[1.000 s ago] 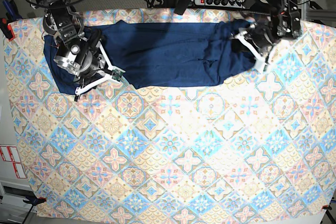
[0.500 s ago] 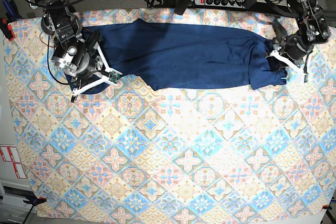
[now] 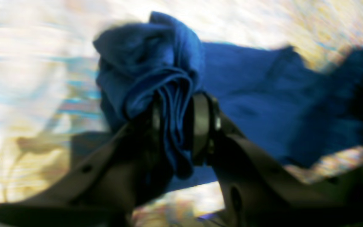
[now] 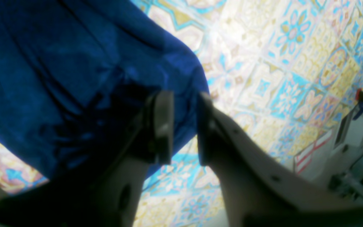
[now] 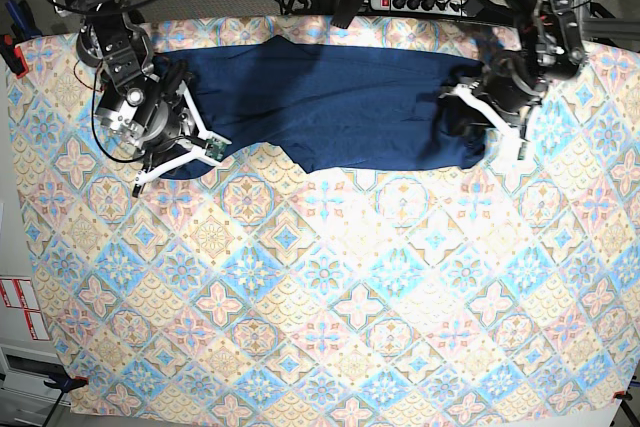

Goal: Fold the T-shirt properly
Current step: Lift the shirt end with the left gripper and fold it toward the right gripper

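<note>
Shirt [image 5: 340,102]: plain dark navy, thin knit, no print. Lies stretched left-right across the far part of the table in a long band, wrinkled, near edge uneven and dipping lowest about mid-span. Right end bunched into thick folds [image 3: 169,104]; left end flatter, rounded edge [image 4: 74,78].

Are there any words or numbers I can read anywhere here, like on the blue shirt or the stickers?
T-shirt: plain, no print or label showing.
Tablecloth: only tile patterns, no words.
Red-and-white stickers at the table's edge: there may be print on them, but it is too small to read.
Power strip: no readable marking.
So nothing can be read.
</note>
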`<state>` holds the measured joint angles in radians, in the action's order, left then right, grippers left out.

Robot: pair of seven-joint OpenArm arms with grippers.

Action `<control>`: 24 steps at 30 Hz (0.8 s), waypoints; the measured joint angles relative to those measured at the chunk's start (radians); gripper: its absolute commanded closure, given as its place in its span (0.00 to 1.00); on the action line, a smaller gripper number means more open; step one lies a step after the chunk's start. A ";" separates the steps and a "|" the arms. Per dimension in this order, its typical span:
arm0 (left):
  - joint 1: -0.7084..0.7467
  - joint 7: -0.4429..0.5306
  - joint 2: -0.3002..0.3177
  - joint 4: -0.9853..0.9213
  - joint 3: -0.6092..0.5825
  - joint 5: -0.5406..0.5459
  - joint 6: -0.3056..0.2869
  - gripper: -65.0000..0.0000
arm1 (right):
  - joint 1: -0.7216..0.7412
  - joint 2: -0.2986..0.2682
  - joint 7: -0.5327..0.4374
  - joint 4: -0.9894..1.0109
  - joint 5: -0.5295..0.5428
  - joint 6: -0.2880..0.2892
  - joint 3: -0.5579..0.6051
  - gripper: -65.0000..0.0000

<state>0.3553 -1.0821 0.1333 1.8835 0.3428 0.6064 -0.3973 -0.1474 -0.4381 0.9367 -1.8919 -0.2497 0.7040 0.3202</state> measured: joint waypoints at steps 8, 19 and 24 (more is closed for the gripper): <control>-0.006 -0.006 -0.056 0.001 -0.116 -0.007 0.004 0.84 | -0.023 -0.002 -0.001 0.000 -0.005 0.000 -0.065 0.80; -0.043 -0.001 -0.120 -0.052 -0.228 -0.071 0.007 0.83 | -0.024 0.000 -0.002 -0.001 -0.004 0.000 -0.065 0.80; -0.071 0.000 -0.134 -0.117 -0.250 -0.075 0.008 0.83 | -0.022 0.000 -0.002 -0.001 -0.004 0.000 -0.065 0.80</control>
<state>0.2844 -1.0824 -0.0002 1.7664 0.0929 0.5312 -0.3897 -0.1696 -0.4381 0.9352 -1.8927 -0.2539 0.7036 0.2550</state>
